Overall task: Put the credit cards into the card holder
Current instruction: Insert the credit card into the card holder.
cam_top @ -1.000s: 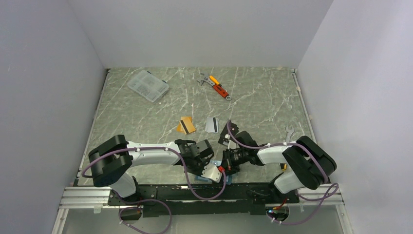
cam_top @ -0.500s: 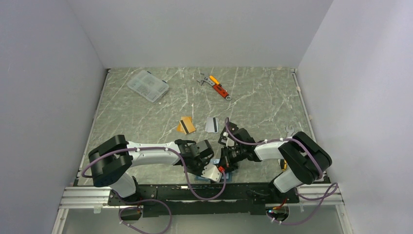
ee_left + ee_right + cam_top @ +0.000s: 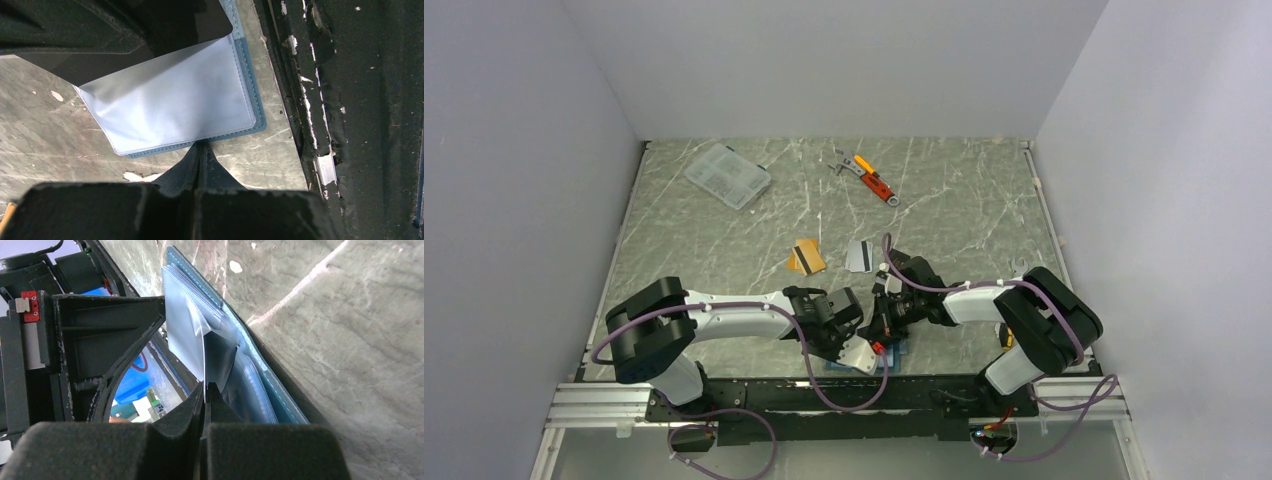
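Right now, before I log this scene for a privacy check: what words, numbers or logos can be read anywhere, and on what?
No text can be read in any view.
silver-grey card: any print is too small to read.
orange-gold card: only a dark stripe shows, no lettering.
card holder: clear pocket and teal edge, both blank.

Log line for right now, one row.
left hand: shut on holder edge | right hand: shut on its sleeve | orange card, grey card: loose on table
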